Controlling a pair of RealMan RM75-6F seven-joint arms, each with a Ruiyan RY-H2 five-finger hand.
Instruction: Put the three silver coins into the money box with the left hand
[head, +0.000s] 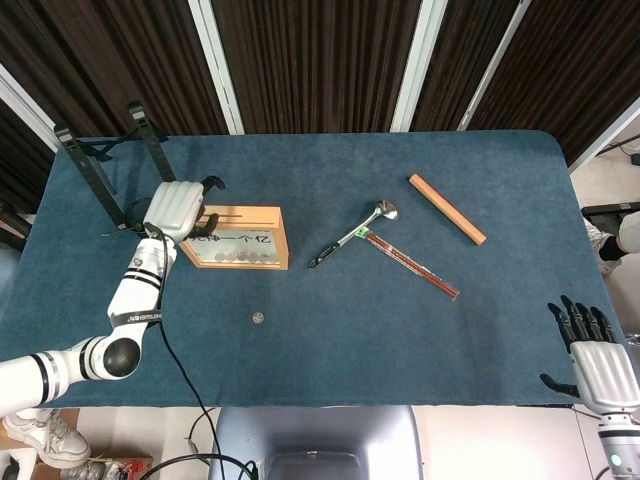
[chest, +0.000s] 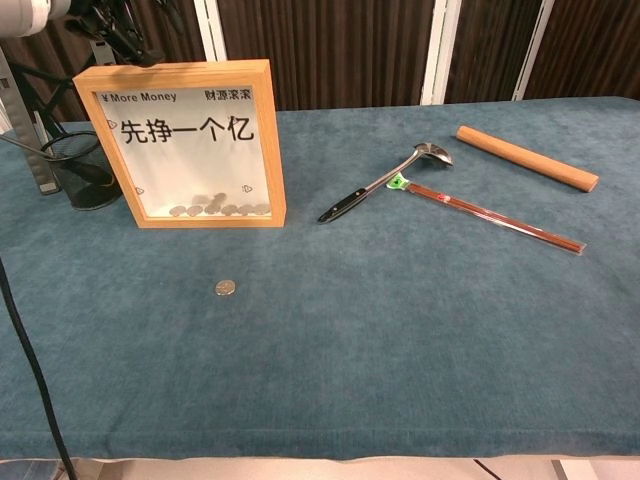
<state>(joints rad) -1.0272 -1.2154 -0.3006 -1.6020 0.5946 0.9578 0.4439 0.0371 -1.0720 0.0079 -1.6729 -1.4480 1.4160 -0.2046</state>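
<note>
The wooden money box (head: 283, 240) stands left of centre, its glass front (chest: 190, 150) printed with black characters. Several silver coins (chest: 220, 209) lie at its bottom, and a blurred one (chest: 208, 200) is just above them. One silver coin (head: 258, 318) lies on the cloth in front of the box, also in the chest view (chest: 225, 288). My left hand (head: 177, 208) hovers over the box's top left end with its fingers (chest: 122, 30) spread and nothing in them. My right hand (head: 598, 362) hovers open at the table's near right corner.
A spoon (head: 350, 236), a packet of chopsticks (head: 410, 263) and a wooden rod (head: 447, 208) lie right of centre. A black stand (head: 100, 170) and a dark cup (chest: 80, 178) sit left of the box.
</note>
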